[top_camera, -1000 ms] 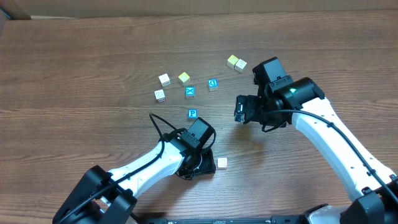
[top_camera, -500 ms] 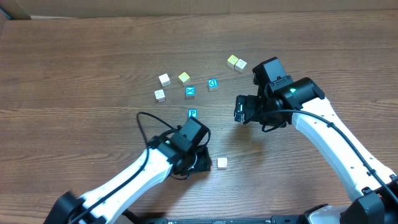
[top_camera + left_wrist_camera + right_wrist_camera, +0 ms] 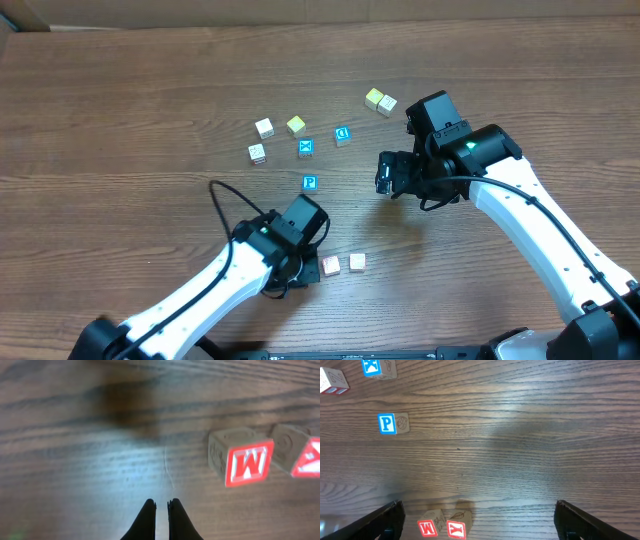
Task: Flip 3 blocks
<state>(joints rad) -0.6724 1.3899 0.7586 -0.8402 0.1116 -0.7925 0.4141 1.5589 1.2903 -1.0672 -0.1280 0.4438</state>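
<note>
- Right now the left claw (image 3: 161,505) is closed, its two dark fingertips pressed nearly together with nothing between them, hanging over bare wood
- Off to its right in the left wrist view sits the M block (image 3: 248,462), its red face toward the camera; the second red block (image 3: 306,455) is just beside it, cut off by the frame edge
- Seen from overhead, these two lie side by side low on the table (image 3: 120,120), close to the left arm's tip
- The P block (image 3: 310,182) lies well apart from them, further up the table, blue face up, between the two arms
- The right claw (image 3: 478,506) is spread wide and empty, held above the wood
- Beyond the P block stand the X cube (image 3: 305,147) and the D cube (image 3: 342,133), both blue face up
</note>
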